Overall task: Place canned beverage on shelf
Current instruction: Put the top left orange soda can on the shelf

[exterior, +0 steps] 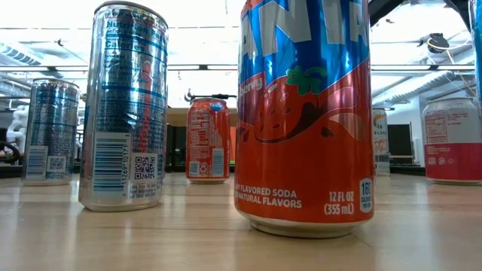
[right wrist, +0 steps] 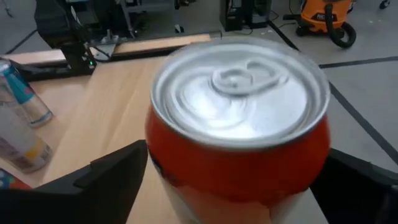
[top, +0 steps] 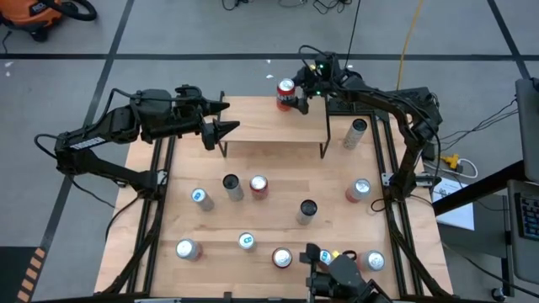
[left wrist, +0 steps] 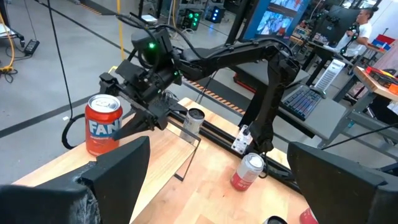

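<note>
A red canned beverage [top: 286, 93] stands upright on its base at the far edge of the shelf [top: 269, 126], a light wooden board on thin black legs. My right gripper [top: 295, 95] reaches in from the table's far right side. It is open, with one finger on each side of the can [right wrist: 236, 124]. My left gripper [top: 226, 118] hovers open and empty just off the shelf's left end, pointing along the shelf; its view shows the can [left wrist: 102, 123] and the right arm behind it. My right gripper has its fingers [right wrist: 118, 171] level on either side of the can's body [right wrist: 186, 168], coming from the table's far right. The can stands upright on the shelf board. I cannot tell whether the fingers touch its wall.
Several other cans stand on the tabletop nearer than the shelf, such as a slim dark one [top: 232, 187], a red one [top: 258, 186] and another red one [top: 358, 190]; a silver can [top: 357, 133] stands right of the shelf. A red and blue can [exterior: 305, 113] stands large in the low view.
</note>
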Action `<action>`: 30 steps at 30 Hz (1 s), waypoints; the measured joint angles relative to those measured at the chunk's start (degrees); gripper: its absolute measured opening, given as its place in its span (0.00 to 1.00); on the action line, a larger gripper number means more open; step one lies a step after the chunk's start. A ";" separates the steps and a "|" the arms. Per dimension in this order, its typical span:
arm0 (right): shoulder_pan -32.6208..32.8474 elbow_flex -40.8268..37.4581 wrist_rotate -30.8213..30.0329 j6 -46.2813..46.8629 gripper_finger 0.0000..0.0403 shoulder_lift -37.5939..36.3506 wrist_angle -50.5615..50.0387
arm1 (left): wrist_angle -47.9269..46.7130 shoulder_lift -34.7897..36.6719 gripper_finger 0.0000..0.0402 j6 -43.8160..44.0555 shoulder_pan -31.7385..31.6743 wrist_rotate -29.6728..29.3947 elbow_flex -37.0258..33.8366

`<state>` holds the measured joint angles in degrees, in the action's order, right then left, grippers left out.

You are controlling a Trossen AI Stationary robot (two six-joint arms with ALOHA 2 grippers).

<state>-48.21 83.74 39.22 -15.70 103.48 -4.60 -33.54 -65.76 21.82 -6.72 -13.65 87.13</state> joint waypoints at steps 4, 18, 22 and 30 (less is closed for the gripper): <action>0.53 -0.01 -0.13 -0.08 0.99 -2.65 -0.66 | 0.00 0.00 0.95 -0.07 0.00 0.00 0.00; 1.62 0.02 -9.12 -0.55 0.99 -17.47 -11.20 | -0.21 0.00 0.95 -1.09 0.00 0.74 0.02; 1.91 0.02 -12.47 -0.10 0.99 -21.15 -15.37 | -0.22 0.00 0.95 -1.20 0.00 1.58 0.02; 6.27 0.09 -13.96 9.76 0.94 -26.23 -24.90 | -0.46 0.00 0.95 -0.08 0.05 1.60 0.02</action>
<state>-41.94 83.83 25.26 -5.94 77.25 -29.50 -34.00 -65.76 21.74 -6.68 -12.05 87.15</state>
